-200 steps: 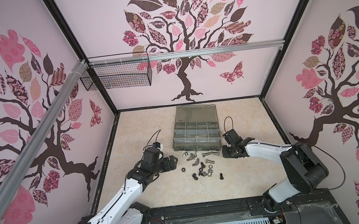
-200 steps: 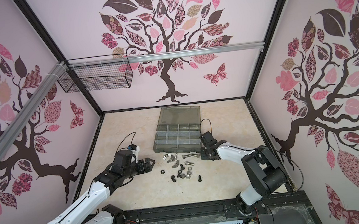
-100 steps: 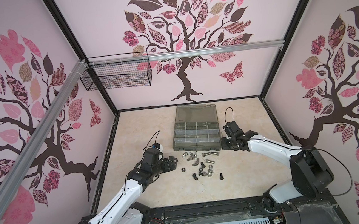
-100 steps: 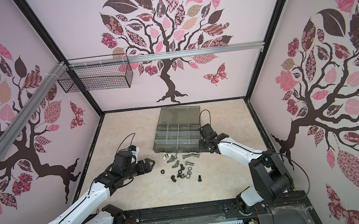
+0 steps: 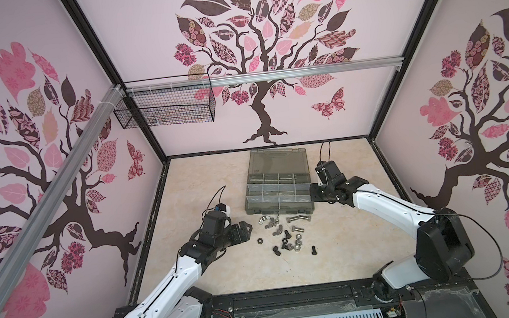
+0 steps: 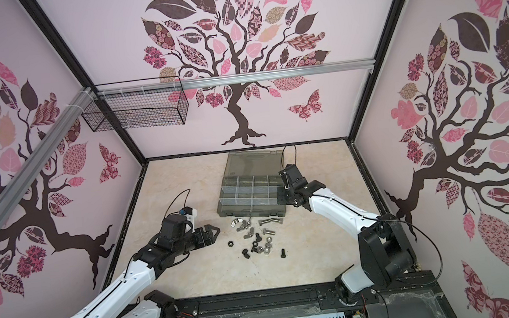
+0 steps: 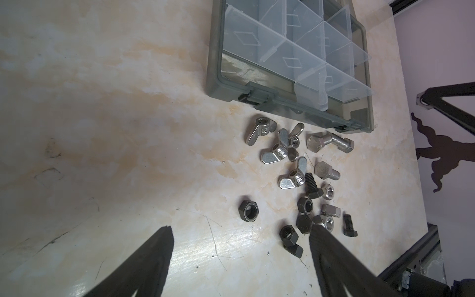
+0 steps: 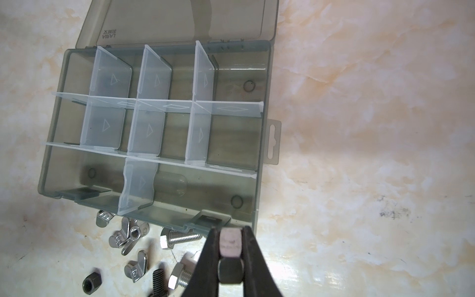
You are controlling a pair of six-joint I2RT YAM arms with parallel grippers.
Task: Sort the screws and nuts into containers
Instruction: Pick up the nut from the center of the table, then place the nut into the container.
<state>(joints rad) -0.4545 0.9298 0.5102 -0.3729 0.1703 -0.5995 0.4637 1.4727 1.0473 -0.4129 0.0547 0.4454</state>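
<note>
Over at the front right corner of the parts case, the right gripper (image 8: 230,231) has a silver hex piece (image 8: 229,244) pinched tight.

Looks like a bolt seen head-on to me, though from the wrist camera it could be a nut, hard to say. It hangs just outside the front wall of the smoky grey case (image 8: 260,154), near a latch, not over any of the compartments (image 8: 231,133). The left gripper (image 7: 241,228) is spread wide, low over the table (image 5: 216,176), just beside a lone black hex nut (image 7: 248,210). The pile (image 5: 282,233) lies loose on the table right in front of the case: silver wing nuts (image 7: 259,128), silver bolts (image 7: 331,142), short black bolts (image 7: 349,226), plus a few small hex nuts. The case lid (image 5: 277,160) lies flat open behind.
</note>
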